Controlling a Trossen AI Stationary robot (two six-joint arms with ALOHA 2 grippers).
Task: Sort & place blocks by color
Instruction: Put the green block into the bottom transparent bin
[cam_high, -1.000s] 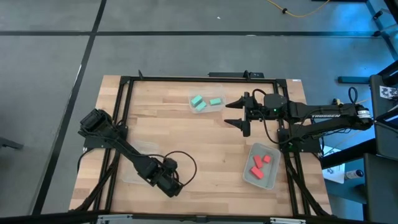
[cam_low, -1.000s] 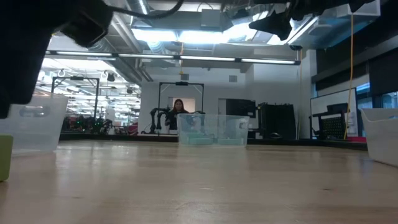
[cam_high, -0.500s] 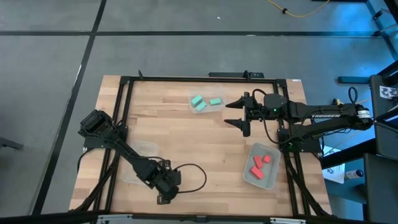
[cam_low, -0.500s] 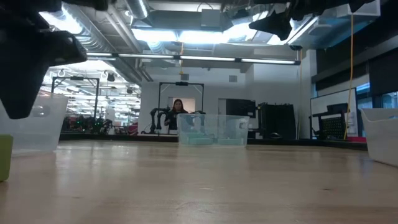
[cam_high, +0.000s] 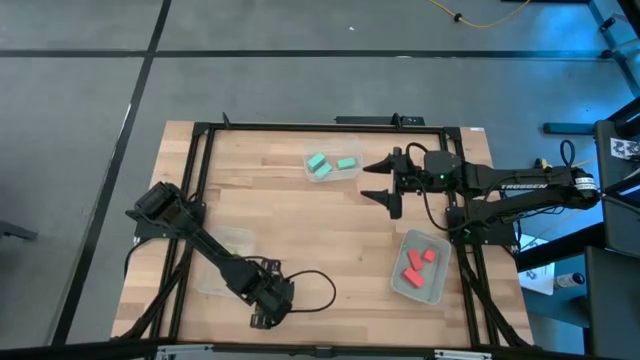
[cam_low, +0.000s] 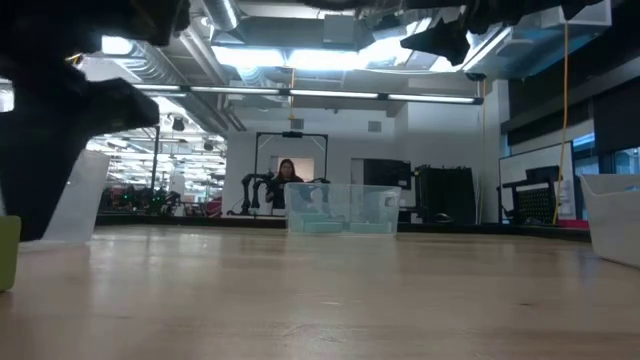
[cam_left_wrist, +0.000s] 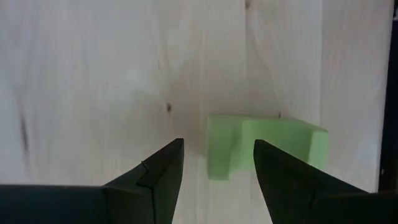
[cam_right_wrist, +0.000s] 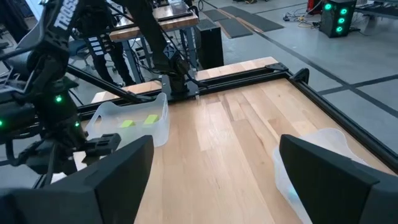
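Above green block (cam_left_wrist: 264, 148): open left hand (cam_left_wrist: 217, 165)

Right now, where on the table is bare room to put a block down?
Bare wood lies mid-table, between the teal bin, red bin and left gripper. It is crowded at the left gripper, open over a green block, beside the left bin.

Wide bare wood runs across the middle of the bench (cam_high: 300, 215), nothing in the way there. The far bin (cam_high: 331, 165) sits at the back, the red-block bin (cam_high: 421, 266) blocks the right front corner, and the left-edge bin (cam_right_wrist: 132, 122) crowds the left side. The black frame rail (cam_high: 320, 127) hems in every edge.
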